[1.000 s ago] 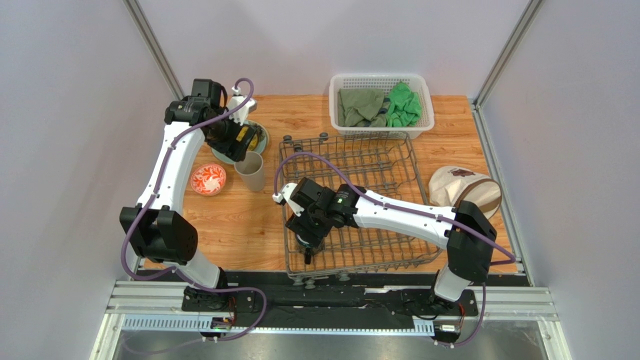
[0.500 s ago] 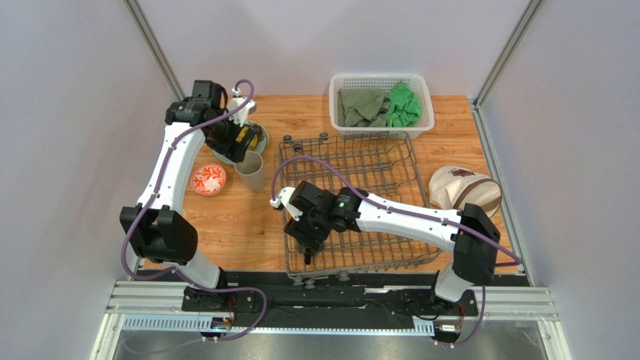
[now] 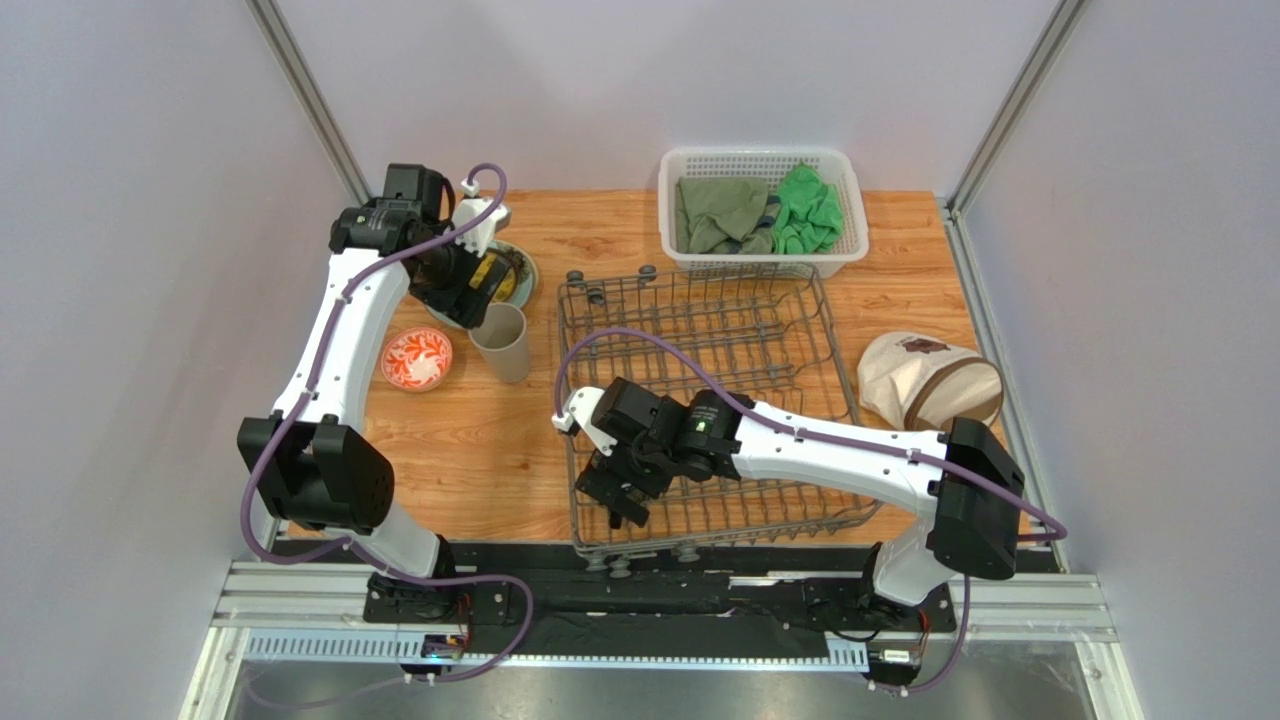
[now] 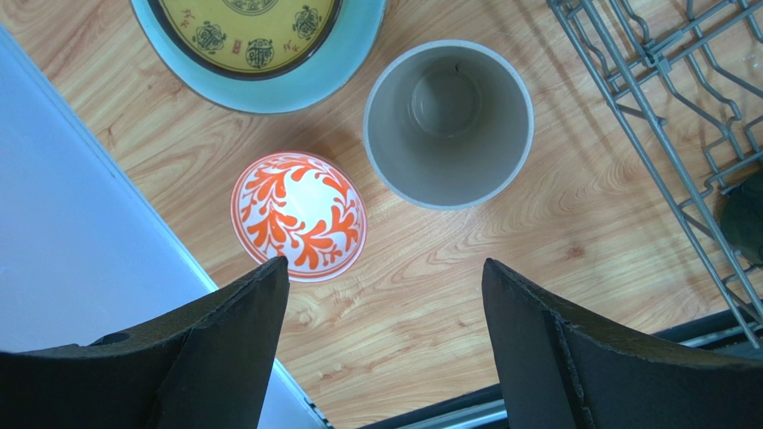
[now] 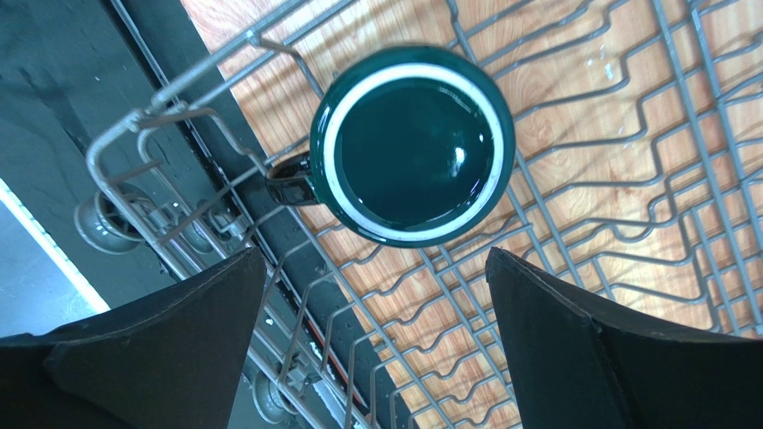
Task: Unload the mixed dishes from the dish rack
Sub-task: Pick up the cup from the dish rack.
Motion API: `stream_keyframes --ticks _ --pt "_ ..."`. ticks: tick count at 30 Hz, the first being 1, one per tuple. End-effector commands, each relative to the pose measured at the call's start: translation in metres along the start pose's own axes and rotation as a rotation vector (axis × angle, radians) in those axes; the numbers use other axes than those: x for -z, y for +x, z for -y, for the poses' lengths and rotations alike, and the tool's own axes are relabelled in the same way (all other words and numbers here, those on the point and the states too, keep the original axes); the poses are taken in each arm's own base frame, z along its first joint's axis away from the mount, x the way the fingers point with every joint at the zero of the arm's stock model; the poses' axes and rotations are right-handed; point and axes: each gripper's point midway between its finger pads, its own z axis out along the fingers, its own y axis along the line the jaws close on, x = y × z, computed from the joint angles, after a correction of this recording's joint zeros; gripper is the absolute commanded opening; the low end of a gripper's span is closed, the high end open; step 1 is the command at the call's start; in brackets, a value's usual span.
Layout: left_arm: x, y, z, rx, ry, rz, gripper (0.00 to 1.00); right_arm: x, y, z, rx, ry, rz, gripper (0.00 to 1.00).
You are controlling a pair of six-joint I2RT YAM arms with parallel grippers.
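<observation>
Wood-grain desk (image 3: 496,450) carries the grey dish rack (image 3: 751,323) at lower centre. Your right end effector (image 5: 373,259) hangs over the rack's lower-left corner, jaws wide and empty; the left end effector's jaws likewise. The dark teal mug (image 5: 412,143) there looks like the last dish: lower, then grip its upturned base

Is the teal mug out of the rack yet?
No, in: dark teal mug sits inside the dish rack, on its wires near a corner.

A glossy, glazed dark teal mug (image 5: 412,147); a dull grey metal wire dish rack (image 3: 751,338); a smooth wood-grain surface (image 4: 448,286); a matt beige cup (image 4: 448,125).
</observation>
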Motion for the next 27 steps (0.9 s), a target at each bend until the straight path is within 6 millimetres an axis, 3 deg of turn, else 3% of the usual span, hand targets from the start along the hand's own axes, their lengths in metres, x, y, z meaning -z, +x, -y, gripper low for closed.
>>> stream_keyframes --ticks 1,27 --pt "0.011 -0.002 -0.004 0.026 -0.035 0.032 0.87 0.003 -0.007 0.002 -0.034 0.019 0.051 0.99" --pt "-0.005 0.002 0.002 0.036 0.001 0.016 0.87 -0.023 -0.027 -0.003 -0.198 -0.085 0.036 1.0"
